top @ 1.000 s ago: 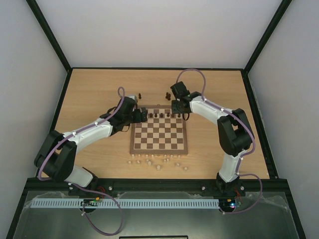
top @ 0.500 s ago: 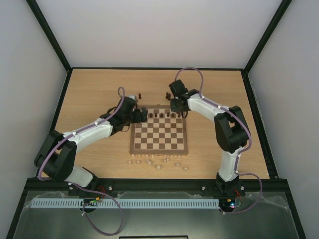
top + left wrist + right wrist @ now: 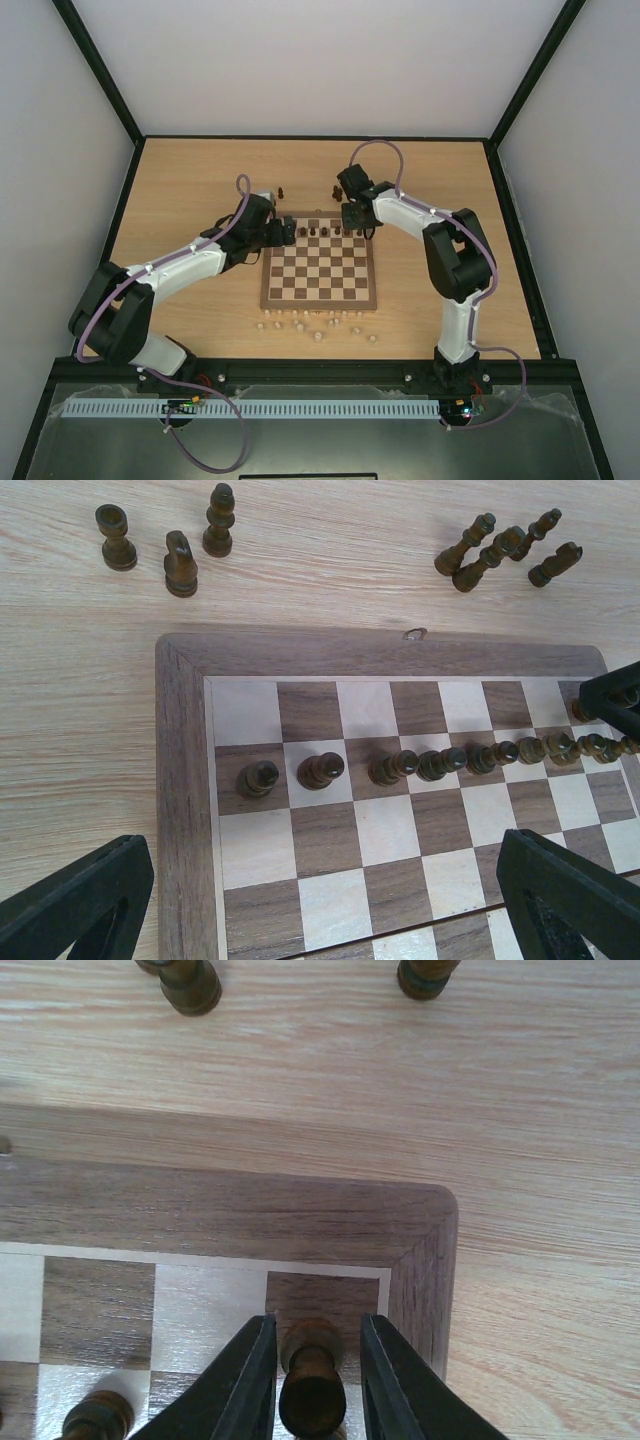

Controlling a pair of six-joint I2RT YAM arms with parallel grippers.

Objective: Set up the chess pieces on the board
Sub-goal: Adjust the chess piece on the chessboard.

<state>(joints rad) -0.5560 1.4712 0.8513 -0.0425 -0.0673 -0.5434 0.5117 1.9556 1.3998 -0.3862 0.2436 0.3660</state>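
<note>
The board [image 3: 320, 303] lies mid-table, with a row of dark chess pieces [image 3: 325, 231] on its second rank from the far edge [image 3: 420, 765]. My right gripper [image 3: 357, 222] is at the board's far right corner [image 3: 200, 1210]. Its jaws [image 3: 318, 1335] are closed in around one dark piece [image 3: 312, 1390] standing there. My left gripper [image 3: 288, 232] hovers wide open over the far left corner [image 3: 325, 880], holding nothing. More dark pieces lie loose on the table beyond the board: three at the left [image 3: 180, 565], several at the right [image 3: 490, 555].
Several pale beige pieces [image 3: 315, 325] are scattered on the table in front of the board's near edge. Two loose dark pieces [image 3: 190, 985] sit just beyond the right gripper. Black frame rails [image 3: 130, 190] border the table.
The right gripper has shifted slightly left along the board's far edge and its jaws have narrowed around the corner piece. The left arm has not moved.
</note>
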